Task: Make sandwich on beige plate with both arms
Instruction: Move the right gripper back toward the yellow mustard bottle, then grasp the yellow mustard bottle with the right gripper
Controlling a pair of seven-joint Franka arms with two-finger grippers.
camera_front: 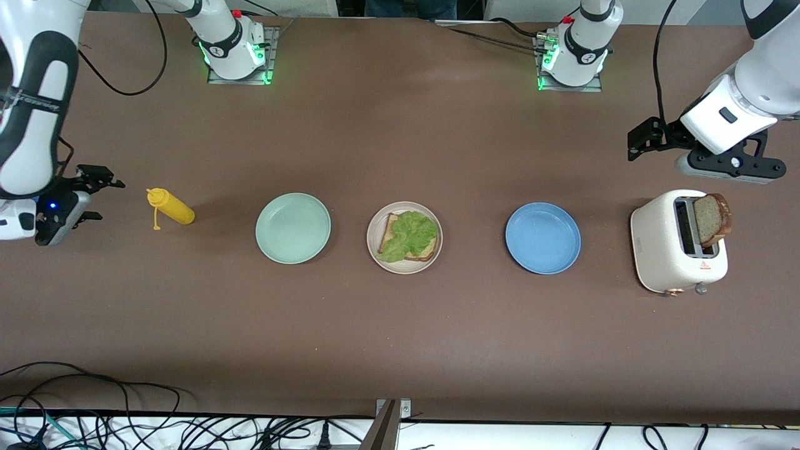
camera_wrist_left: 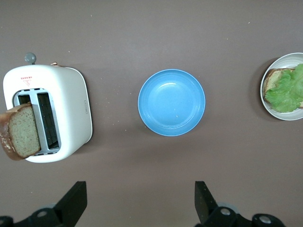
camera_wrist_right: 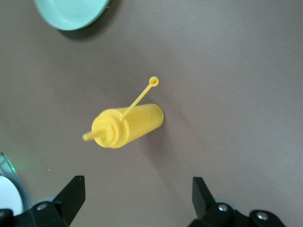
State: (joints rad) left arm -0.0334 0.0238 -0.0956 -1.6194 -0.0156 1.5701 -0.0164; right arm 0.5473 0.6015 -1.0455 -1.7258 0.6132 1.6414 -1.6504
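— At the middle of the front view, what is seen on the beige plate [camera_front: 372, 240]?

— One bread slice [camera_front: 389, 230] is seen lying flat on it, with a lettuce leaf [camera_front: 409, 235] spread on top. No upper slice has been laid yet, so the sandwich is judged half built.

— Where is the second slice found?

— At the right of the frame, a brown-crusted slice [camera_front: 712, 219] is seen standing upright in a slot of the white toaster [camera_front: 662, 250], its top well clear of the slot.

— Which arm is better placed for it?

— The left gripper [camera_front: 644, 142] is held over bare table just above the toaster in the frame, jaws spread wide and empty. The slice is found down-frame of those jaws, with its thin edge facing up and its long axis running along the slot, so a pinch across the flat faces is judged to be needed.

— And the right gripper [camera_front: 94, 197]?

— It is held at the left edge, likewise wide open and empty, beside the yellow squeeze bottle [camera_front: 172, 207], which stands upright. That arm is well apart from the toaster.
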